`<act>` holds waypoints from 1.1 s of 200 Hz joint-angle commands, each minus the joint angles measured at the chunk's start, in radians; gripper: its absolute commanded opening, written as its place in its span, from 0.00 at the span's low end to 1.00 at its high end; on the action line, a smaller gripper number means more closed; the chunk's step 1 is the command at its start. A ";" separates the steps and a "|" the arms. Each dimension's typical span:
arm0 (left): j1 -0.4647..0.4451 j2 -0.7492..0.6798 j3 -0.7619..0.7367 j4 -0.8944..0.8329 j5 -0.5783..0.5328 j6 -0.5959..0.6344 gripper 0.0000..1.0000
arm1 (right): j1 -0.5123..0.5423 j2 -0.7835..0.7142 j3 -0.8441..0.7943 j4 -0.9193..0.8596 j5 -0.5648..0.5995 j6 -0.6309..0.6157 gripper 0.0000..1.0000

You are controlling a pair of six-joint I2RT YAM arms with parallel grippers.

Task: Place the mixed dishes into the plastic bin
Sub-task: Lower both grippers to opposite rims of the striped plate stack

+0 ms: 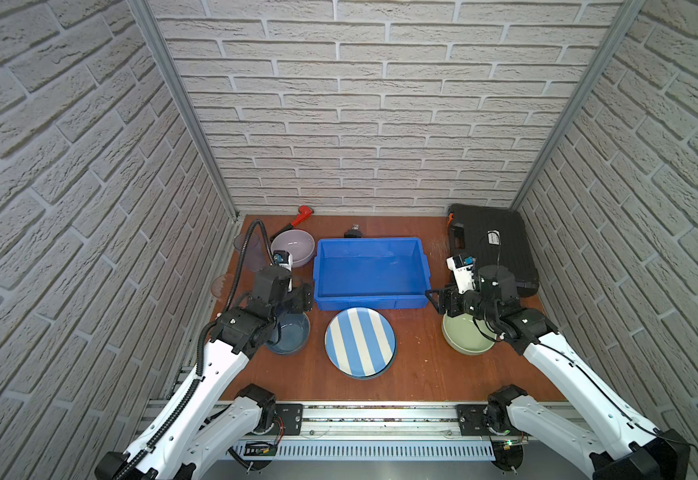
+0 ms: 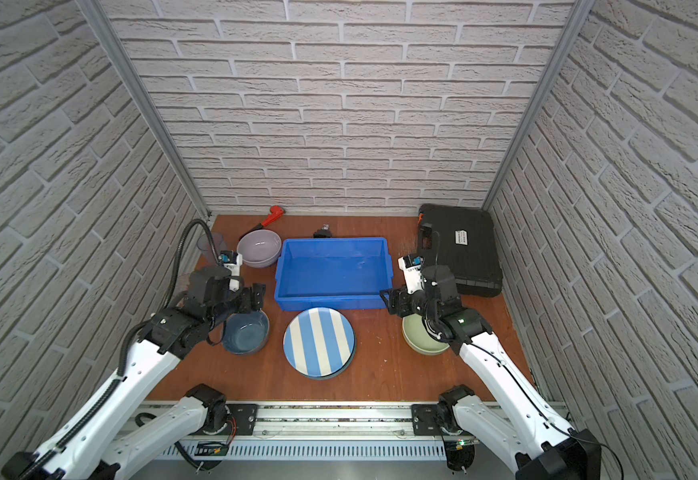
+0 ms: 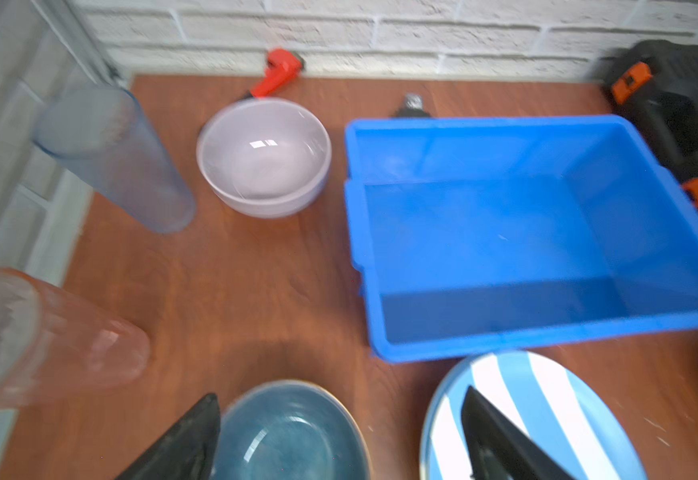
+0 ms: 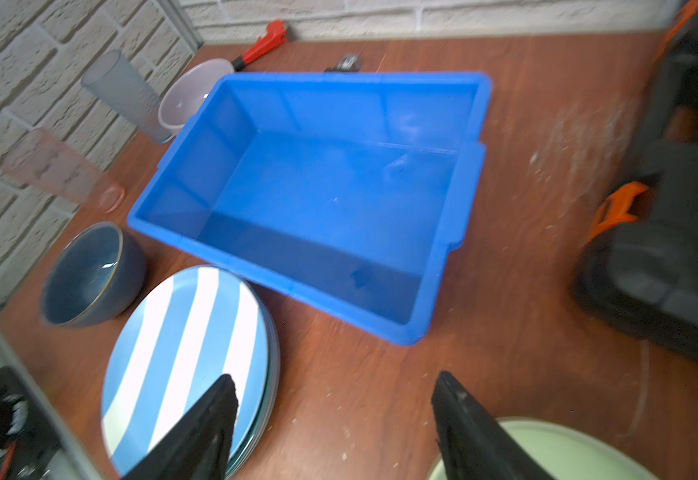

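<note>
A: State of the left tool point(image 3: 339, 397)?
B: Spread wide, gripping nothing. Poised over the far rim of the dark blue round ceramic bowl point(image 1: 291, 334) directly beneath.
A: And the right tool point(image 4: 335, 376)?
B: Also wide apart and empty, with bare wooden table point(image 4: 360, 395) between the fingers. Pale green round bowl point(image 1: 466, 340) just behind and below.
A: Whereabouts of the bright blue rectangular plastic bin point(image 1: 370, 272)?
B: Ahead of both tools and between them, near wall close to each.
A: Other dishes?
B: Blue-and-white striped round plate point(image 1: 360, 340) between the two tools, short of the bin, lying atop a teal-rimmed plate point(image 1: 364, 376). Lilac round bowl point(image 1: 293, 245) beyond the left tool, beside the bin's far corner. Two clear tinted tumblers upright on the left tool's outer side: bluish-grey tumbler point(image 3: 114, 153) farther, pink tumbler point(image 3: 48, 336) nearer. All on the table, outside the bin.
A: Anything else?
B: Red-headed wrench point(image 1: 302, 216) at the back wall, past the lilac bowl. Black ribbed tool case point(image 1: 493, 245) beyond the right tool.
</note>
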State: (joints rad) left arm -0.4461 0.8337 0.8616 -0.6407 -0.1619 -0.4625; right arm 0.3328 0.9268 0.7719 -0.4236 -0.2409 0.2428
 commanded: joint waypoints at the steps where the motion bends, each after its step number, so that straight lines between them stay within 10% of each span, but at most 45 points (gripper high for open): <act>1: -0.030 -0.039 -0.097 -0.007 0.206 -0.154 0.86 | 0.076 -0.010 -0.027 -0.038 -0.024 0.092 0.72; 220: -0.283 0.042 -0.309 0.082 0.176 -0.349 0.61 | 0.546 0.289 -0.177 0.292 0.187 0.516 0.47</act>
State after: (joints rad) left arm -0.7177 0.8627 0.5671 -0.6174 0.0334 -0.7956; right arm 0.8631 1.2041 0.5739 -0.1932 -0.0914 0.7242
